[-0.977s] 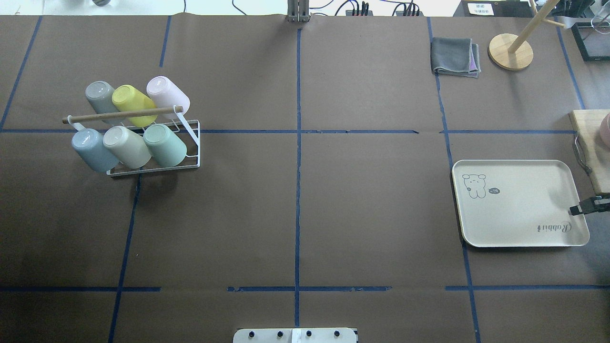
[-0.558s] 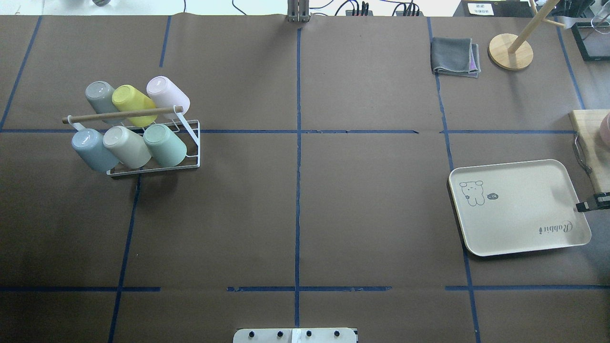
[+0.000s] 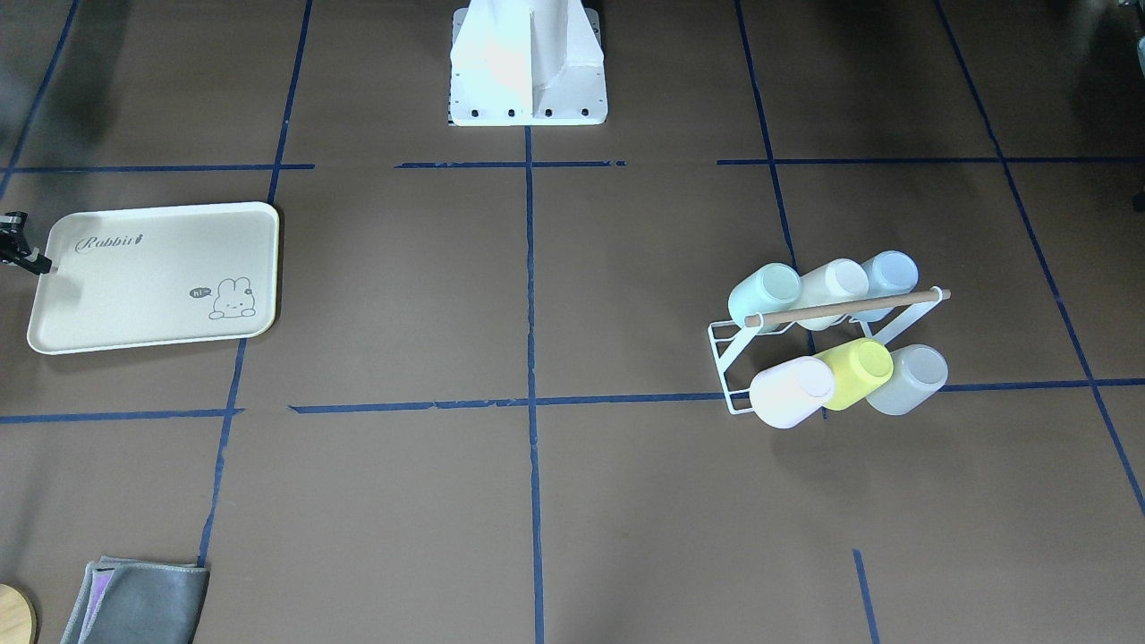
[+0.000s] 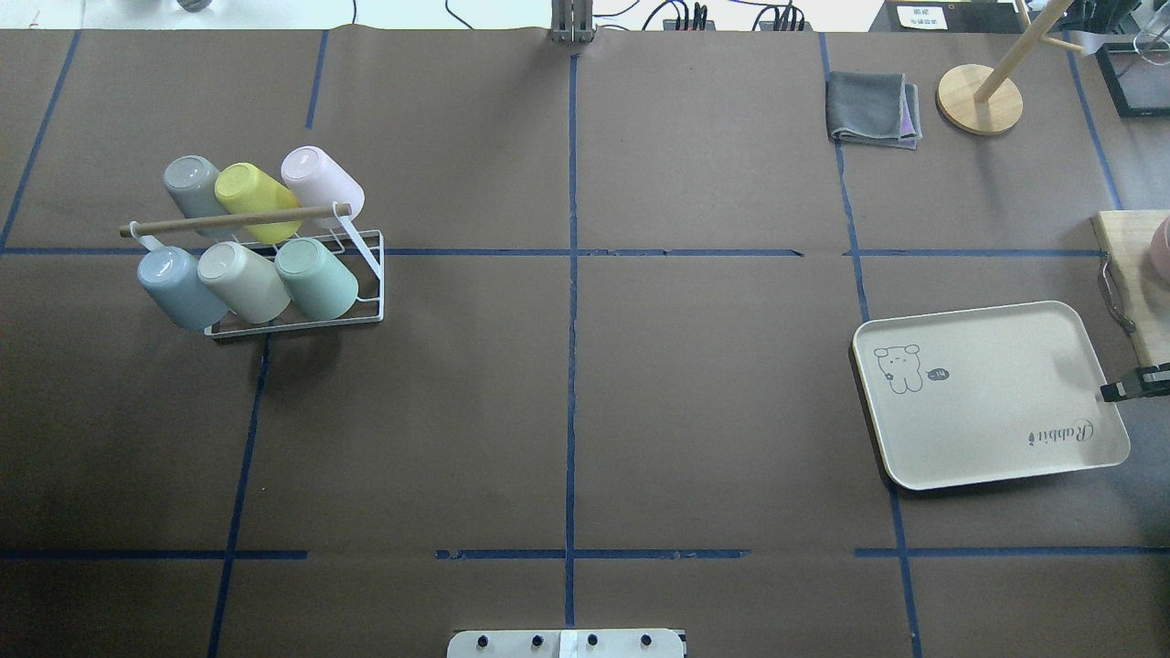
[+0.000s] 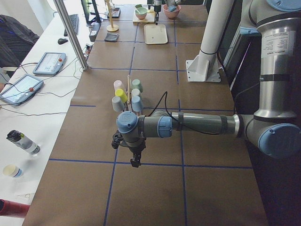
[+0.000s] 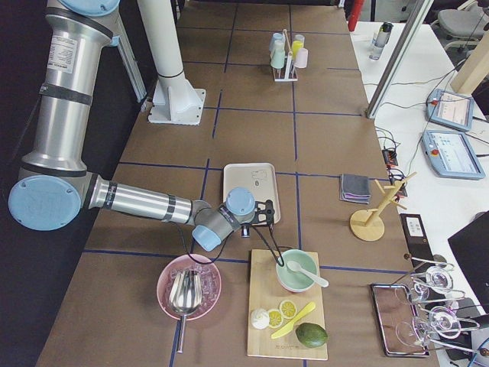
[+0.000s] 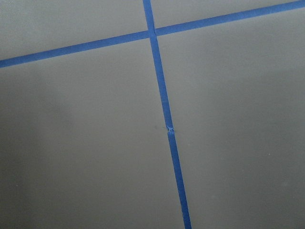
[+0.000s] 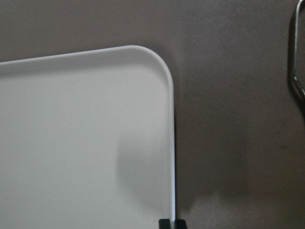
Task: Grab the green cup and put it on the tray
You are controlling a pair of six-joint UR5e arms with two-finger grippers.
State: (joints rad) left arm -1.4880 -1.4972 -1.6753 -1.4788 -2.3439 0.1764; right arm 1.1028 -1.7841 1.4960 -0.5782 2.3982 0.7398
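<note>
- Six tumblers (image 4: 256, 196), one white wire rack (image 4: 302, 326), one cream rectangular plastic tray (image 4: 987, 402).
- Pale mint-green plastic cup (image 4: 317, 280) is sitting at rack's 4 o'clock corner, base-up, axis leaning 10-to-4.
- Right gripper (image 4: 1108, 394) is pinching tray's 3 o'clock rim; left gripper (image 5: 135, 163) opening: cannot tell.

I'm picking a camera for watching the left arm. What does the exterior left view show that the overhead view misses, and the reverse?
Only exterior left: the left arm and left gripper, hanging over the table on the near side of the rack. Only overhead: the bunny drawing on the tray, readable there. Both: the rack, the green cup on it, and the tray.
</note>
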